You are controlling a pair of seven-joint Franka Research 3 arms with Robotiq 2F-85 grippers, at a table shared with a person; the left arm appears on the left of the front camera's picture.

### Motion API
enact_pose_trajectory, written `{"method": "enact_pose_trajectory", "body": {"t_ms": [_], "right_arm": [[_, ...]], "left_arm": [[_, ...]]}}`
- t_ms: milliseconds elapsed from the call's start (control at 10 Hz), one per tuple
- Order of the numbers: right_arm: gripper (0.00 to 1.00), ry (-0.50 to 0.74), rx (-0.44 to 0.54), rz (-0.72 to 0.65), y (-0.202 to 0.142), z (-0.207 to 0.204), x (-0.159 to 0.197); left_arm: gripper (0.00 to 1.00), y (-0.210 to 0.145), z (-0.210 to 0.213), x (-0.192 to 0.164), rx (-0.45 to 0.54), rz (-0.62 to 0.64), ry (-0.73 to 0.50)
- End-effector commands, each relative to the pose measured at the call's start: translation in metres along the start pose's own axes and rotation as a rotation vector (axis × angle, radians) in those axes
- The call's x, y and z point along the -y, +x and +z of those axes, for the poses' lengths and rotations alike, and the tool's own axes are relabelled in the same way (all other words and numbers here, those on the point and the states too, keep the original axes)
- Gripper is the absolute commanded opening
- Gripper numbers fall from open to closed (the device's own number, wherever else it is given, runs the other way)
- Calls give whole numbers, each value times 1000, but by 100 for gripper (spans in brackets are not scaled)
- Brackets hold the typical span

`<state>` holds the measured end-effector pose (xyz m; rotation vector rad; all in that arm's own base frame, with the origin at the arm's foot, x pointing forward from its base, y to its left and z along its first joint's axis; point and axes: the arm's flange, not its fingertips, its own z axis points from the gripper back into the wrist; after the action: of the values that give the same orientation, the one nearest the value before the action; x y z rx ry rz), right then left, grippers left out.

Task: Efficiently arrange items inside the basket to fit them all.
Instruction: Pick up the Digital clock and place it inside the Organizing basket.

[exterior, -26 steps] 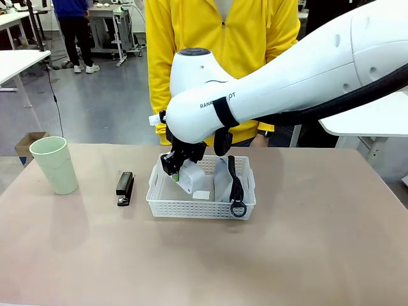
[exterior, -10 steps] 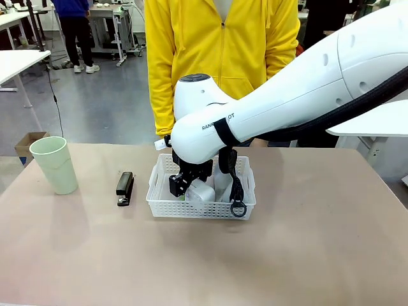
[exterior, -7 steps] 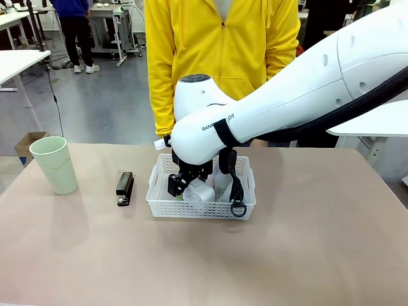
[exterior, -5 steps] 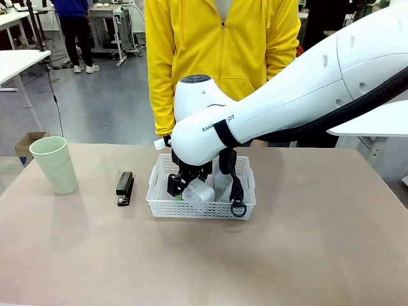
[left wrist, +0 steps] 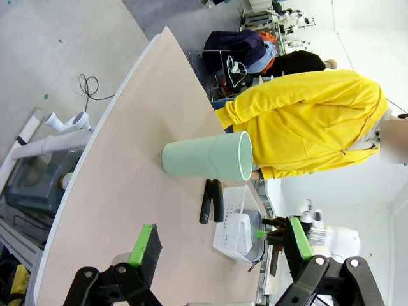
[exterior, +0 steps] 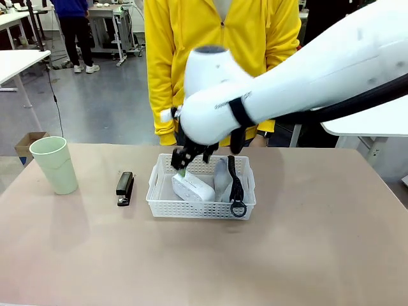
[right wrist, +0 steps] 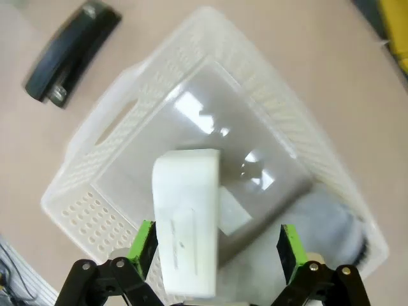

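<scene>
Tan bench [exterior: 306, 242]; person in yellow hoodie [exterior: 220, 51] standing at far side; cardboard box [exterior: 24, 148] on floor, left.

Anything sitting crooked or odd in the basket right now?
The white block lies tilted in the basket, askew to its walls rather than flat. The grey pouch stands on edge at the right side, its black ring hanging over the front rim.

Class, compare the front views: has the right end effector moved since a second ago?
Yes. The right end effector has shifted slightly and opened at the basket, leaving the white block lying inside.
</scene>
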<state>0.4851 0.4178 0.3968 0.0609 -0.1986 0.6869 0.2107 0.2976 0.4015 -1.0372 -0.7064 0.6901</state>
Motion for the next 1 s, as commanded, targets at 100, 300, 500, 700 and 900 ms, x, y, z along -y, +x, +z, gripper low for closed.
{"method": "enact_pose_trajectory", "body": {"t_ms": [100,300,500,700,900], "right_arm": [[100,24,176,-214,-95,119,40],[100,255,121,-645,-190,180,86],[100,516,177,-951,-298,204,129],[100,773,313,-1067,-398,190,161],[100,930,462,-1186,-473,153,177]], "left_arm": [[100,0,0,0,14,-20,-28],[100,0,0,0,14,-20,-28],[100,0,0,0,14,-20,-28],[100,0,0,0,14,-20,-28],[100,0,0,0,14,-20,-28]]}}
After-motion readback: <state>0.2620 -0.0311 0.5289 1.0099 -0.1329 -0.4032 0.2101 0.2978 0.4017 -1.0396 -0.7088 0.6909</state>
